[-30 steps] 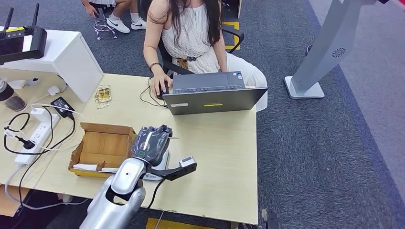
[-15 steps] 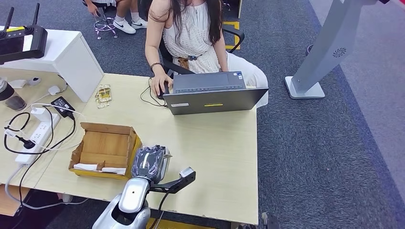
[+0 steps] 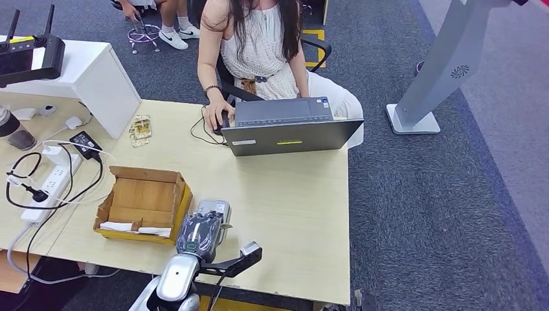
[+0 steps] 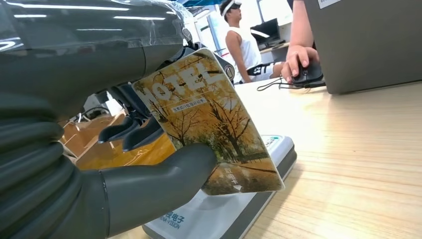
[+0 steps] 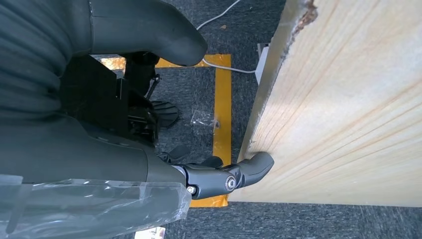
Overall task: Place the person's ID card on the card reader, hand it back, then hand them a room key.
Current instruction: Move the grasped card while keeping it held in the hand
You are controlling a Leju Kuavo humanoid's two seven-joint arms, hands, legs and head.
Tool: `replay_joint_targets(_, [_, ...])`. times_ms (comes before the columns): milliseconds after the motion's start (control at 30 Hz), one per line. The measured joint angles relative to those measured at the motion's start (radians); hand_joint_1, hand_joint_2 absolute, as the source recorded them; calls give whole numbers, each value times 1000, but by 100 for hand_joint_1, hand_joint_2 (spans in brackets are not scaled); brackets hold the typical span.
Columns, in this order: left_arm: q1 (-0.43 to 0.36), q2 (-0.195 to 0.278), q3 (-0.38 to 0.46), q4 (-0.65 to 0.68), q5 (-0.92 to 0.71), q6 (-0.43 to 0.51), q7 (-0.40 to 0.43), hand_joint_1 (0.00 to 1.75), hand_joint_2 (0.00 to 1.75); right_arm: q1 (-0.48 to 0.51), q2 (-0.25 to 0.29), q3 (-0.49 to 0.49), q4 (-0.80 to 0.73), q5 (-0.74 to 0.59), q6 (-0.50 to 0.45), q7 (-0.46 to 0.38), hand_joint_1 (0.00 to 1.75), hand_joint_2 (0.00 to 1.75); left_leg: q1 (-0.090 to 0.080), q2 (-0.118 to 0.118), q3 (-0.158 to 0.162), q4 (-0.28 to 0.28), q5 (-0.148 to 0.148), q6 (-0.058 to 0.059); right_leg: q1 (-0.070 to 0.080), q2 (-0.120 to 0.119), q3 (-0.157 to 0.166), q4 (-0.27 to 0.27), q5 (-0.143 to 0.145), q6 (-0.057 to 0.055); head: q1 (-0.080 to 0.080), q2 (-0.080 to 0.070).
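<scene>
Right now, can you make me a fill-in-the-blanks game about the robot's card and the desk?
1. The card in the left hand has the word ____ printed on it.
2. Below the card lies the white card ____.
3. The person's hand rests on a computer ____.
4. The cardboard box sits beside the card reader on the ____.

Missing words: HOTEL, reader, mouse, desk.

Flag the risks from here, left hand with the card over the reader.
1. The left hand holds the hotel card by one corner between thumb and fingers; it could slip or twist out.
2. The card is close above the card reader, so a low sweep might catch it.
3. The open cardboard box sits right beside the hand and could get clipped or nudged.
</scene>
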Motion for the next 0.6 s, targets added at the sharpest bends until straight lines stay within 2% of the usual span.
replay_joint_targets(333, [-17,-4,59,35,0,13,13,175,175,-3,0,-1,0,5,-1,8,0,175,0,0,1,0,1,-1,0,0,1,0,0,0,0,0])
replay_joint_targets(600, [-59,-6,130,70,0,27,29,175,175,-2,0,-1,0,12,0,8,0,175,0,0,1,0,1,-1,0,0,1,1,0,0,0,0])
